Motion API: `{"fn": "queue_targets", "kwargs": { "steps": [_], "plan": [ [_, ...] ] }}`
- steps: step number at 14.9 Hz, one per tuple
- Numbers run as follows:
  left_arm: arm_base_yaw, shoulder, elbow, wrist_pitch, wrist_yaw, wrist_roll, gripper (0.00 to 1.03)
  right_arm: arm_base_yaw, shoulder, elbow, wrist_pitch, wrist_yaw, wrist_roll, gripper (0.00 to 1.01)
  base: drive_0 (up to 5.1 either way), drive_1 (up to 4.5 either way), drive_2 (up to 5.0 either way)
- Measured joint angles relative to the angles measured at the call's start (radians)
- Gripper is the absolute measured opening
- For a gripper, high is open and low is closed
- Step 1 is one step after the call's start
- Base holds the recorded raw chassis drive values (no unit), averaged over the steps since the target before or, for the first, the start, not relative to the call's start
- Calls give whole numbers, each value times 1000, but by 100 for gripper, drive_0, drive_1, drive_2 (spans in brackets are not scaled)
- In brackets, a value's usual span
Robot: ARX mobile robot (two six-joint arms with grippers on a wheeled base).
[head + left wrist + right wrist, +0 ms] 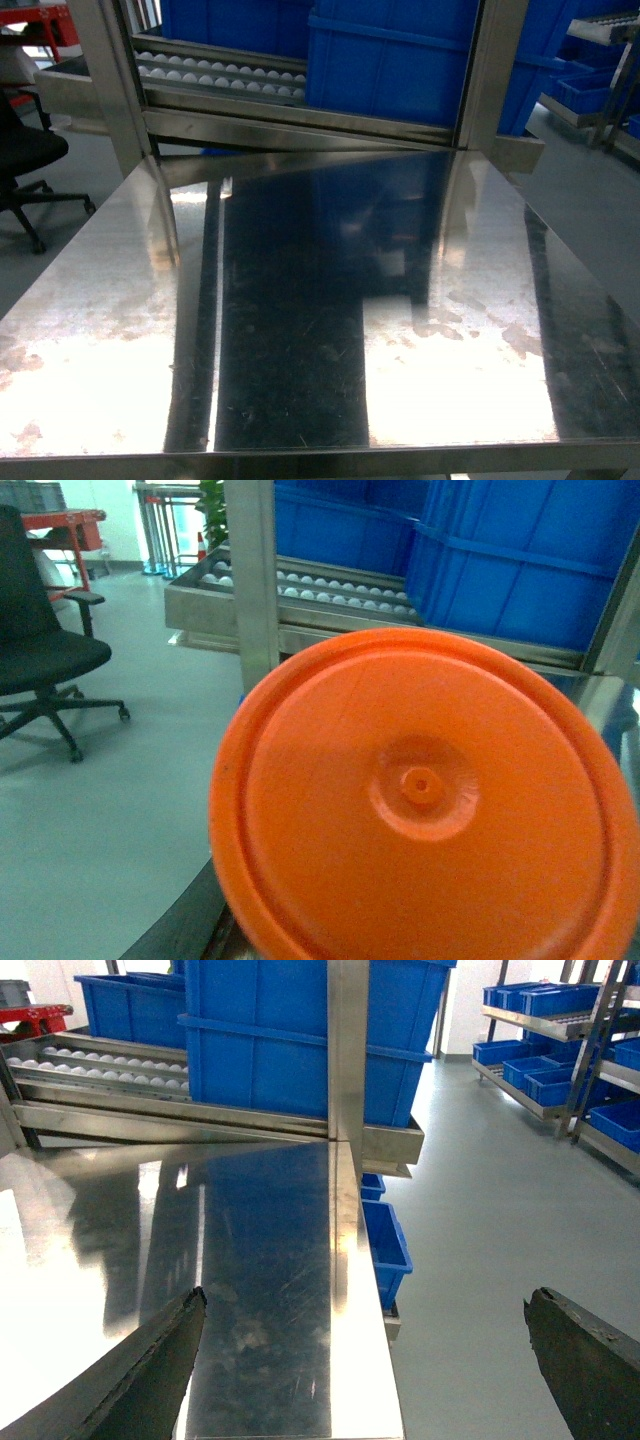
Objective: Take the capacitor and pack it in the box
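Orange disc fills the left wrist view and hides the left gripper, which is most likely closed on it. Right gripper hangs spread wide over the steel table's right edge, both fingertips in view. Neither capacitor nor box shows.

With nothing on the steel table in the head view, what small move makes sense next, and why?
Probably pan the head camera to find the box and capacitor: the steel table shows neither, only blue bins behind. An orange disc fills the left wrist view; the right gripper has its jaws spread open.
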Motion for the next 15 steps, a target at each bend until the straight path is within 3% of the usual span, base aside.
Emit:
{"fn": "queue_targets", "kwargs": {
  "steps": [4,5,15],
  "plan": [
    [-5,-122,-35,-87,1,0,45,0,0,0,0,0,0,98,0,0,0],
    [-5,-137,-61,-51,1,0,45,0,0,0,0,0,0,98,0,0,0],
    [-5,-394,-67,-308,1,0,45,0,0,0,0,0,0,98,0,0,0]
  ]
}}
